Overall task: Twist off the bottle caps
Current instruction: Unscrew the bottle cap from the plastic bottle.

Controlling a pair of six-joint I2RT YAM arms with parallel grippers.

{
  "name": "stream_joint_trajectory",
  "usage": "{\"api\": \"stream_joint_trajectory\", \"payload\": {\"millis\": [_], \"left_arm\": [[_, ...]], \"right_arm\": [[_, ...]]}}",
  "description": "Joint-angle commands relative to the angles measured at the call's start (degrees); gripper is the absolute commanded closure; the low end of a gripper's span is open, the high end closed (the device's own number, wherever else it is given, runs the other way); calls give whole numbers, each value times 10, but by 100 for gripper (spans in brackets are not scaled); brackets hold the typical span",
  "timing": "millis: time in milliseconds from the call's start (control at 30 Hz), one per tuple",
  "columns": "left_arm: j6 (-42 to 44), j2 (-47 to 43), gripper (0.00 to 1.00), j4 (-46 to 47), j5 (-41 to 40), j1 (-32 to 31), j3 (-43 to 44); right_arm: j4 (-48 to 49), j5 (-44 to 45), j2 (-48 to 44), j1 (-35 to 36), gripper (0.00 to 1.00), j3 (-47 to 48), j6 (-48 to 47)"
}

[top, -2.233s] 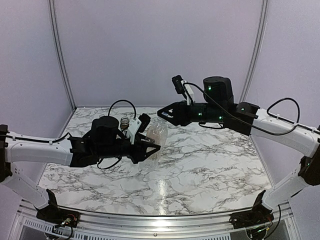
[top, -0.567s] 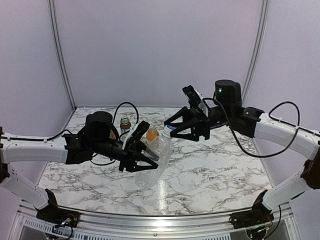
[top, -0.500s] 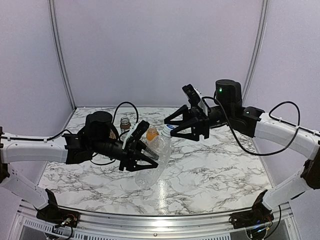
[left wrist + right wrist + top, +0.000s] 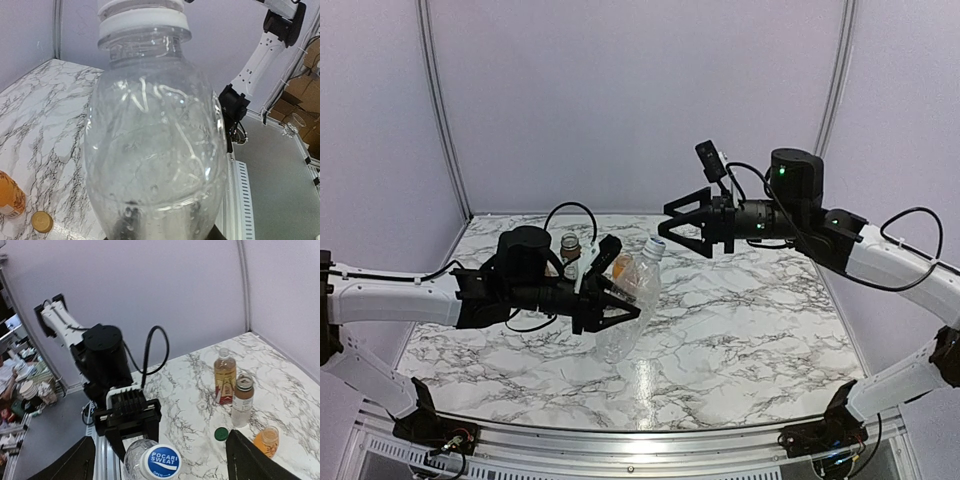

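The marble table (image 4: 740,330) carries the work. The tall clear bottle (image 4: 155,150) leans, clamped in the left hand (image 4: 623,296). The right hand (image 4: 672,226) hangs near its top (fingers spread wide, touching nothing). The white-and-blue cap (image 4: 160,460) sits on the neck.

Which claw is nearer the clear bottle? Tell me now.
Left. The left claw is shut around the clear bottle; the right claw hangs open, apart from it, beyond its cap.
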Motion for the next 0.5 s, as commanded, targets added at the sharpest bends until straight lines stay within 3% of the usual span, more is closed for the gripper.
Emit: {"api": "stream_joint_trajectory", "payload": {"millis": [0,233,467], "left_arm": [[-4,5,76,9,-67,-8,15],[-9,6,73,9,-101,-15,20],[-17,2,73,9,-122,-16,18]], "right_arm": [[-29,184,-8,23,16,49,92],[-63,267,24,59,16,67,111],[-64,257,44,71,28,68,118]]}}
